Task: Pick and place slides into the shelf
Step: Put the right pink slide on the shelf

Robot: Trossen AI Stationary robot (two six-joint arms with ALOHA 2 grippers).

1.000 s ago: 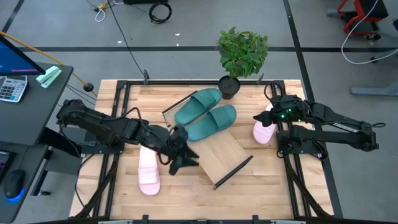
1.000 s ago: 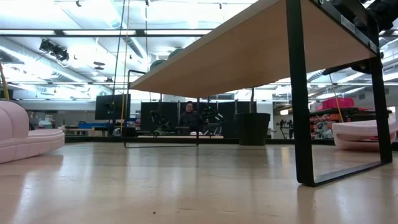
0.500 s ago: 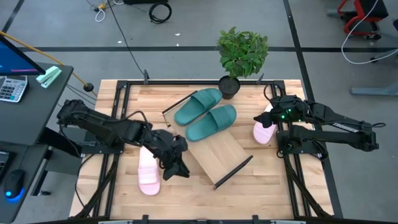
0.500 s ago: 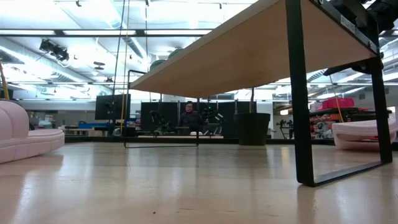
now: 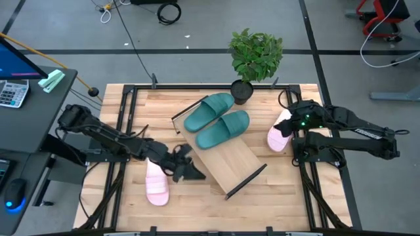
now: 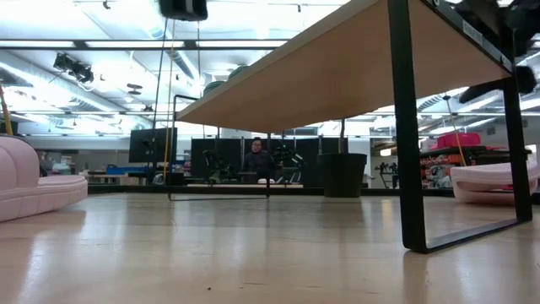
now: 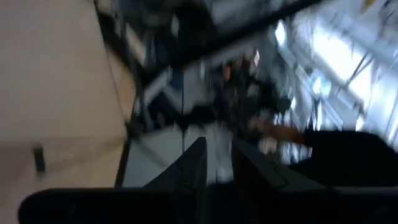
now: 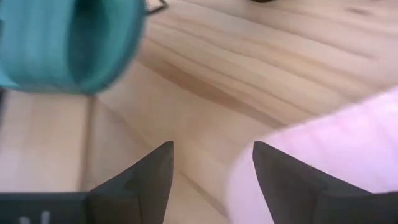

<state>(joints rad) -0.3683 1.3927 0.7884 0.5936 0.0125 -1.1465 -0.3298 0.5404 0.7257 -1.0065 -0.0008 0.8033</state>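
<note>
**Slatted tabletop, open lab floor around it**

Tabletop was pale slatted wood w/ black frame rails near left & right edges. Shelf sat diagonally mid-table, black bars at both short ends. Two teal slides lay side by side on its far end, toward the far edge. One pink slide lay near the left-front part of the tabletop; other pink slide near the right edge.

Left gripper hovered between the left pink slide & the shelf's near end, fingers close together w/ only a narrow gap, nothing seen between them. Right gripper sat over the right pink slide, fingers spread, holding nothing; teal slide & shelf board showed ahead of it.

Potted plant stood at the far edge. Beyond: grey floor w/ cables, desk w/ calculator off the left side. Low view showed ceiling light strips, dark equipment racks & a person seated far back.
</note>
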